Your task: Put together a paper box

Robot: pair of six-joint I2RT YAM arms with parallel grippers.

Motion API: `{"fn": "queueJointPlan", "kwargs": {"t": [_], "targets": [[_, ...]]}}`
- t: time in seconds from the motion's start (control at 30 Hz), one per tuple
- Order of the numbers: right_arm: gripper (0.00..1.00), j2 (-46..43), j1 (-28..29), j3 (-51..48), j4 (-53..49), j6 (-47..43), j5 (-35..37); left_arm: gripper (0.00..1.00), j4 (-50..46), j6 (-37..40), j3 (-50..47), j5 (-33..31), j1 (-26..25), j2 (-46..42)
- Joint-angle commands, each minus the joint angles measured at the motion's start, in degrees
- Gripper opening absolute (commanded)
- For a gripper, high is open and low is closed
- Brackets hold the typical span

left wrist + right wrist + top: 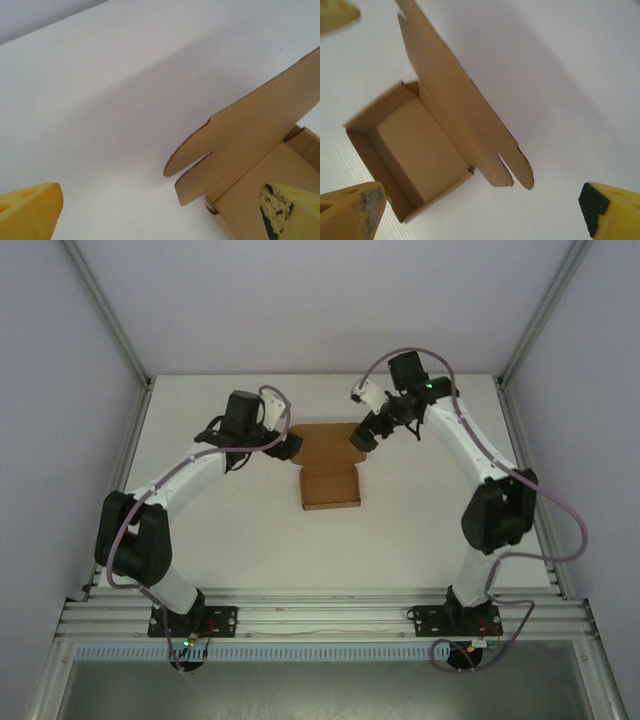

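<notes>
- The left gripper (pixel 287 446) is released, its yellow fingers spread wide and clasping nothing. In its wrist view one finger (pixel 27 212) hangs over the bare table (pixel 100 100). The other finger (pixel 292 205), with a worn dark pad, overlaps the box in this view but is well above it, not touching.
- The paper box (pixel 330 487) is plain brown and open-topped. It rests on the table between the two grippers, a little nearer the arm bases than their fingertips.
- The lid flap (pixel 322 440) rises tilted from the box's far wall, in the gap between the two sets of fingers. Its free end has two rounded tabs (pixel 187 160), which hang between the left gripper's fingers, closer to the padded one.
- The right gripper (pixel 362 437) is also released and holds nothing. In its wrist view the box (pixel 415 150) lies just beyond one scuffed finger (pixel 352 212), and the flap (pixel 460 115) slants toward the other finger (pixel 612 207), apart from it.
</notes>
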Motion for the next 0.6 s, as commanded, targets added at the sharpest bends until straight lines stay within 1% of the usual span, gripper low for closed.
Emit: {"fn": "queueJointPlan", "kwargs": {"t": [0.0,0.07,0.13,0.17,0.23,0.27,0.3,0.33,0.4,0.43,0.47,0.5,0.57], "targets": [[1.00,6.45,-0.36,7.81,-13.83,-9.56,-0.09,1.00,-6.32,14.16,4.34,7.10,0.76,2.91],[1.00,10.46,-0.36,13.04,-17.14,-10.85,0.94,1.00,-9.03,15.92,7.45,3.83,0.71,5.87],[0.98,14.58,-0.35,18.50,-20.81,-12.37,2.14,1.00,-13.70,19.54,11.23,4.61,0.99,8.89],[0.95,16.63,-0.37,21.13,-22.55,-12.86,2.55,1.00,-15.66,21.19,12.93,5.14,1.01,10.21],[0.85,20.97,-0.35,27.47,-27.73,-13.64,2.35,1.00,-19.06,23.46,16.36,6.44,1.04,13.03],[0.77,22.97,-0.38,30.47,-30.26,-13.84,2.20,1.00,-20.54,23.86,17.93,7.05,1.02,14.33],[0.71,25.04,-0.35,33.55,-33.36,-14.59,1.45,0.99,-22.30,24.77,19.76,7.55,0.99,15.84],[0.68,26.40,-0.43,35.63,-35.53,-15.27,0.95,0.96,-24.01,25.42,21.32,8.02,1.04,16.70],[0.61,27.98,-0.42,37.34,-37.71,-16.37,0.21,0.86,-27.15,26.51,24.59,8.99,1.02,20.25],[0.54,28.17,-0.35,37.05,-37.36,-16.28,0.43,0.81,-28.95,26.74,26.27,9.49,1.04,21.48],[0.44,28.15,-0.39,36.54,-36.76,-16.19,0.65,0.73,-30.59,27.17,27.89,10.05,1.02,22.50],[0.36,28.10,-0.27,36.10,-36.27,-16.03,0.60,0.62,-31.90,27.15,29.44,10.72,1.04,23.54],[0.24,28.15,-0.27,35.80,-36.29,-16.32,0.10,0.40,-32.55,26.97,30.75,11.72,1.04,24.18]]}}
